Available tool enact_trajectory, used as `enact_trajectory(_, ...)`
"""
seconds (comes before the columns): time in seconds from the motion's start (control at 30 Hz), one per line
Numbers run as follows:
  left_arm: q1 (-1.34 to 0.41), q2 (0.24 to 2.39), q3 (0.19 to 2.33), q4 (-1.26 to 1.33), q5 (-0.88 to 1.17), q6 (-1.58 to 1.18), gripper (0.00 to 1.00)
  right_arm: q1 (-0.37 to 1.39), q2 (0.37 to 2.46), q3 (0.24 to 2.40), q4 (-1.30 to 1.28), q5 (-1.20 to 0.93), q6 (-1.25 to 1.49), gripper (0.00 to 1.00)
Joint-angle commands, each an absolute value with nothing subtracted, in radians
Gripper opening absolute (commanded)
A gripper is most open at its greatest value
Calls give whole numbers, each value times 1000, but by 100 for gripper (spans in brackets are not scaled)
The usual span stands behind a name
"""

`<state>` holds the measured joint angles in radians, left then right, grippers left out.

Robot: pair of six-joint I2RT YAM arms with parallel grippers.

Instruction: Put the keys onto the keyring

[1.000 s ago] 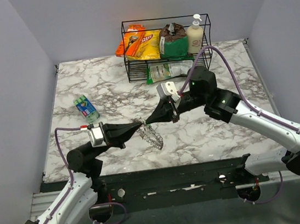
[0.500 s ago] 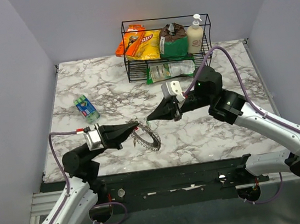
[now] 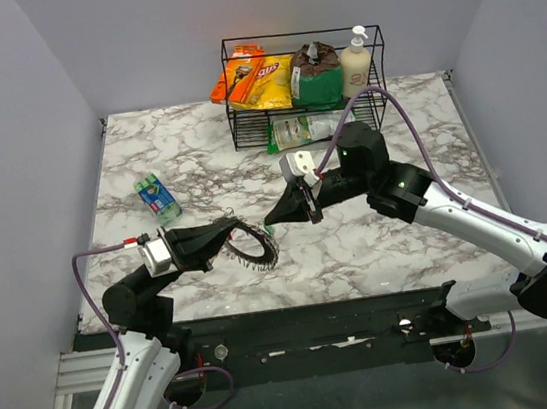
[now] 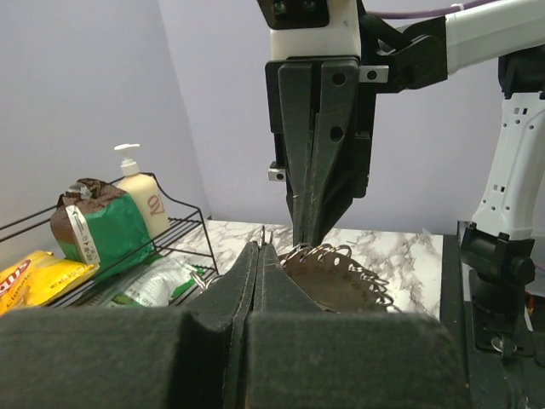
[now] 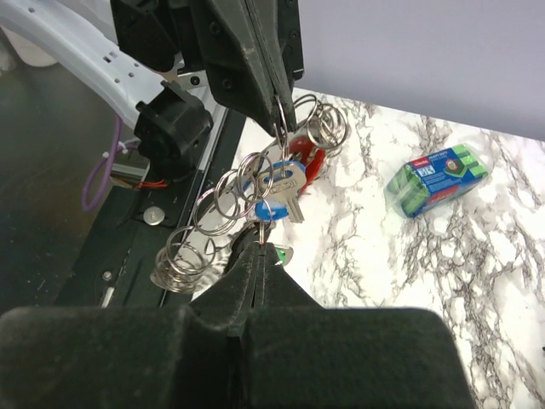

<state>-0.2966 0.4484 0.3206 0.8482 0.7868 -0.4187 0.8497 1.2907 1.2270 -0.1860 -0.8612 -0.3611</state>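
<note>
The keyring [image 3: 255, 245], a grey coil of wire loops, hangs in the air from my left gripper [image 3: 231, 232], which is shut on one end of it. In the right wrist view the coil [image 5: 217, 209] carries a blue key [image 5: 285, 181] and a red key [image 5: 306, 158]. My right gripper [image 3: 271, 219] is shut at the coil, with a green key [image 5: 280, 253] showing at its fingertips [image 5: 253, 256]. In the left wrist view the keyring [image 4: 341, 277] lies just past my shut left gripper [image 4: 260, 249], with the right gripper [image 4: 309, 234] pointing down onto it.
A black wire basket [image 3: 239, 123] at the back holds chip bags [image 3: 262, 75], a green bag and a soap bottle [image 3: 356, 62]. A green packet [image 3: 157, 197] lies on the left of the marble table and shows in the right wrist view [image 5: 434, 176]. The table's front edge is just below the keyring.
My left gripper has drawn back to the left with the keyring. My right gripper has stayed at the coil, shifting slightly with it.
</note>
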Motion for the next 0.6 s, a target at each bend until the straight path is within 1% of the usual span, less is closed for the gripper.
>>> enact_trajectory(0.0,-301,442,337,861,804,-413,0,854,1290,1269,-204,-871,-367,1)
enact_trajectory(0.23,-304,456,351,848,844,-410,0,856,1281,1259,-183,-793,-371,1)
enact_trajectory(0.4,-317,480,371,842,914,-414,0,854,1272,1241,-138,-723,-371,1)
enact_trajectory(0.57,-345,472,371,847,917,-403,0,856,1284,1249,-127,-698,-373,1)
